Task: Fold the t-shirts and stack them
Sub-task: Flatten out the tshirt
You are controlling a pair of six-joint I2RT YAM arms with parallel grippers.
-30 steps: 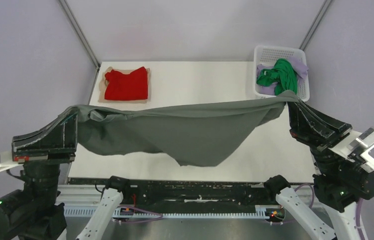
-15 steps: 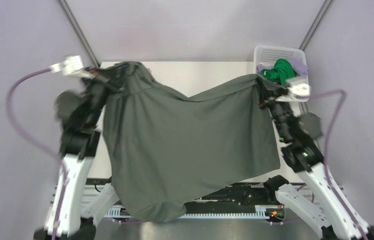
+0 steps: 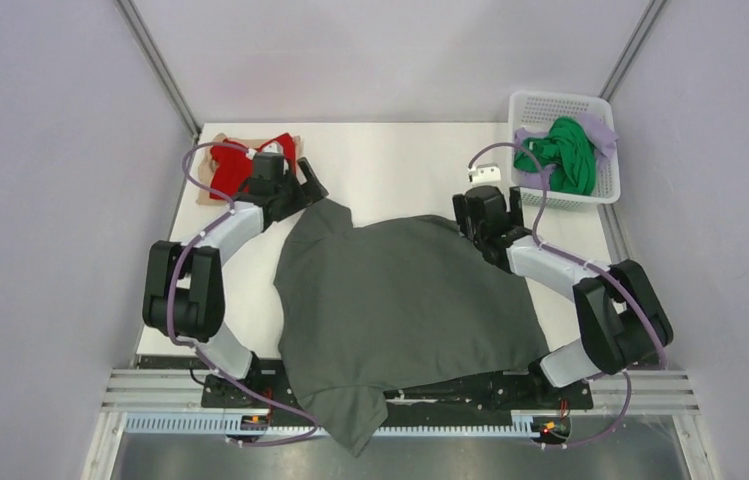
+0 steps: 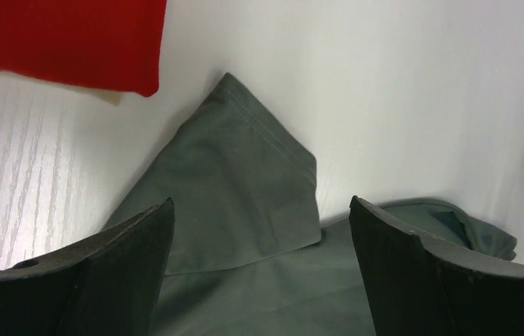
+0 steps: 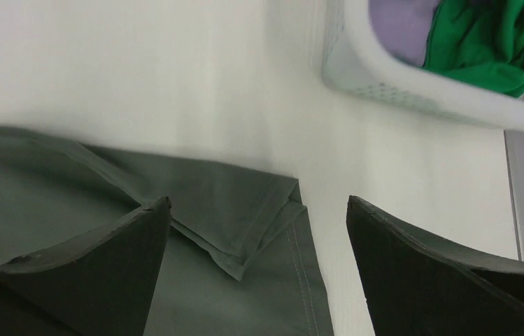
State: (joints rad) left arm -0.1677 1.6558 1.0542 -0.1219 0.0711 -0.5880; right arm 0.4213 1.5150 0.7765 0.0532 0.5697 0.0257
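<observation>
A dark grey t-shirt [image 3: 400, 300] lies spread across the middle of the table, its lower end hanging over the near edge. My left gripper [image 3: 308, 192] stands open over its far left corner [image 4: 245, 175]; nothing sits between the fingers [image 4: 126, 266]. My right gripper [image 3: 488, 222] is open over the far right corner [image 5: 245, 210], where the hem is folded over. A folded red t-shirt [image 3: 235, 165] lies at the back left, partly behind my left arm. Green [image 3: 555, 155] and lavender [image 3: 600, 128] t-shirts sit bunched in the basket.
The white mesh basket [image 3: 595, 190] stands at the back right corner, close to my right gripper; its near wall [image 5: 399, 84] shows in the right wrist view. The red t-shirt [image 4: 63, 35] rests on a beige piece just left of the grey corner.
A second ago both grippers held the grey t-shirt stretched in the air. They swung it to the back, laid it flat on the table and opened, letting it go.
</observation>
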